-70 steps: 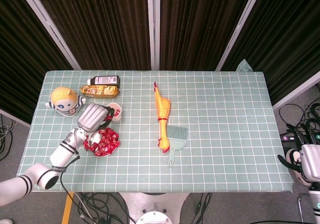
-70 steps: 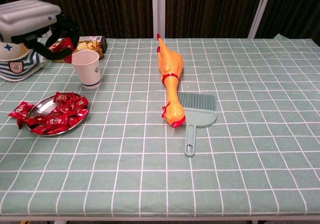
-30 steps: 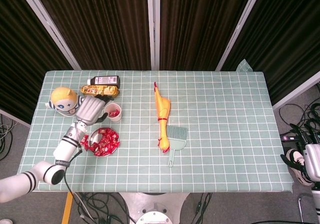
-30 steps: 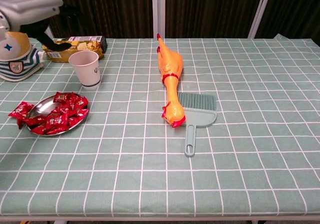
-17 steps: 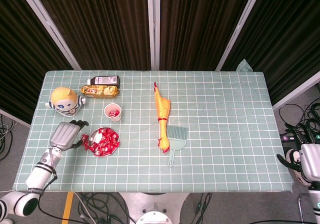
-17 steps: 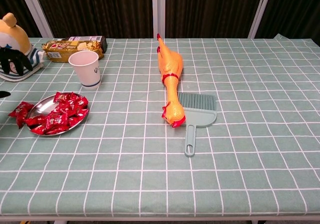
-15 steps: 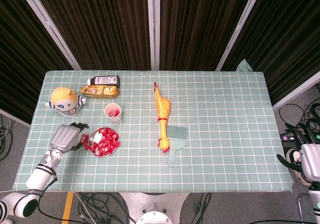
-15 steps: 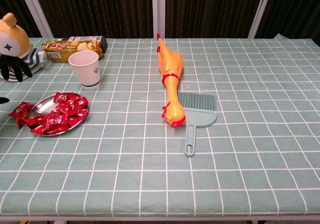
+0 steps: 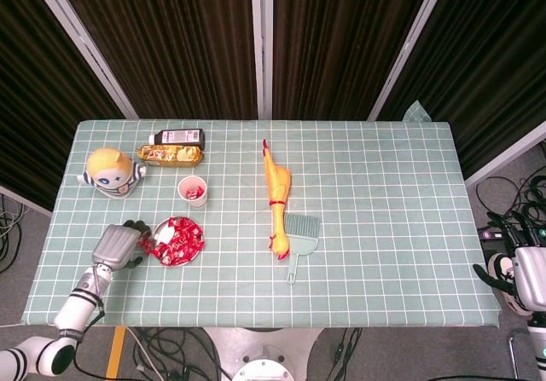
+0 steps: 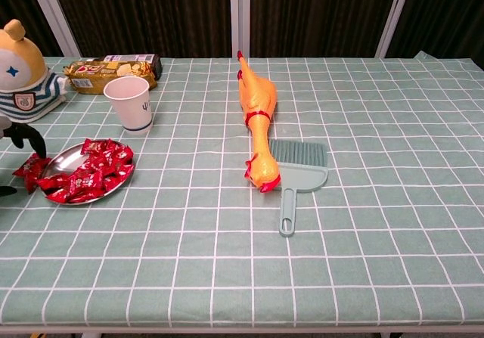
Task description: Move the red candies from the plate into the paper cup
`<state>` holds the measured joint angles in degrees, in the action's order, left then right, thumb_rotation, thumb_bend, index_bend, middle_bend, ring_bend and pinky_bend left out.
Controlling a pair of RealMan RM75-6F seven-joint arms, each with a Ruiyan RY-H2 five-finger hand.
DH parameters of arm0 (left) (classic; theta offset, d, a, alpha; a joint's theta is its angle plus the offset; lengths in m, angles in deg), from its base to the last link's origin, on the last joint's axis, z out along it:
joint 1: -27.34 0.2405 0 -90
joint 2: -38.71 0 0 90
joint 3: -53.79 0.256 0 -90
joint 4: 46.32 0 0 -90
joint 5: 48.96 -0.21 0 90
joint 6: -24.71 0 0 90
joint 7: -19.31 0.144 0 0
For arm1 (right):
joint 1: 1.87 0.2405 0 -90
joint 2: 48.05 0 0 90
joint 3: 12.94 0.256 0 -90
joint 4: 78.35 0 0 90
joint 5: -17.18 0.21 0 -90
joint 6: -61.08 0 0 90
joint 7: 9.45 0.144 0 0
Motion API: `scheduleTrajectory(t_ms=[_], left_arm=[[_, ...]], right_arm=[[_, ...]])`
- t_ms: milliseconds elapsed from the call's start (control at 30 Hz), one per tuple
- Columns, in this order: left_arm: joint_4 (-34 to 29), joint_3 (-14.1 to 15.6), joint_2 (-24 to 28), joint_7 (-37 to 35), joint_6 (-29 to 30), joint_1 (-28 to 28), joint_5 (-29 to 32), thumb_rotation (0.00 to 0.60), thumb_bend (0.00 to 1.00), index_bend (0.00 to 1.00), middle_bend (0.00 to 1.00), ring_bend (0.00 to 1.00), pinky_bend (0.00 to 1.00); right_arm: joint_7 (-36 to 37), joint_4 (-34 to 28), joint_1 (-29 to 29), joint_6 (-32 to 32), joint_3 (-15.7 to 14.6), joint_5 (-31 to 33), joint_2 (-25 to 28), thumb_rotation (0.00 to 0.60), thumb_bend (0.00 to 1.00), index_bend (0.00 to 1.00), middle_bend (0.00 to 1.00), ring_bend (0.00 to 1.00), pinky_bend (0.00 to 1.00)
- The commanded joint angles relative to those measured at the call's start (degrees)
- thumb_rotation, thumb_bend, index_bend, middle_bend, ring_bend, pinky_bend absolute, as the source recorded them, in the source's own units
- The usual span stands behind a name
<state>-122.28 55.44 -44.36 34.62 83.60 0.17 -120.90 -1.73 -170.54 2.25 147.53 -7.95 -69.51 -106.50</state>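
Red wrapped candies (image 9: 181, 241) are heaped on a small metal plate (image 9: 161, 227) near the table's left front; the heap of candies (image 10: 89, 175) on that plate (image 10: 63, 156) also shows in the chest view. Behind it stands the white paper cup (image 9: 192, 190), upright, with red candy inside; from the chest the cup (image 10: 128, 103) hides its contents. My left hand (image 9: 116, 246) is low at the plate's left rim, its fingers (image 10: 20, 135) pointing down above a candy (image 10: 30, 165) that hangs over the rim, thumb apart. My right hand (image 9: 526, 277) hangs off the table at lower right, holding nothing.
A rubber chicken (image 9: 276, 195) and a teal dustpan brush (image 9: 299, 234) lie mid-table. Behind the cup are a doll with a yellow head (image 9: 111, 170), a snack packet (image 9: 170, 152) and a dark bottle (image 9: 179, 135). The right half of the checked cloth holds nothing.
My left hand left the cup, where it had carried a candy, swung back and down to the left, and now sits lower against the plate's left rim. The right hand stayed put.
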Motion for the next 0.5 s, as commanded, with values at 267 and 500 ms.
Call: scheduleTrajectory(t_ms=[267, 500], left_arm=[[3.5, -0.9, -2.2, -0.5, -1.8, -0.5, -0.4, 0.6, 0.26, 0.44, 0.36, 0.3, 0.56], [5.0, -0.9, -2.9, -1.9, -2.2, -0.3, -1.4, 0.6, 0.3, 0.48, 0.37, 0.3, 0.56]], right_arm=[[-0.2, -0.2, -0.1, 0.0, 0.0, 0.2, 0.1, 0.6, 0.09, 0.15, 0.27, 0.09, 0.31], [-0.4, -0.4, 0.0, 0.0, 0.0, 0.1, 0.1, 0.6, 0.09, 0.15, 0.27, 0.09, 0.31]])
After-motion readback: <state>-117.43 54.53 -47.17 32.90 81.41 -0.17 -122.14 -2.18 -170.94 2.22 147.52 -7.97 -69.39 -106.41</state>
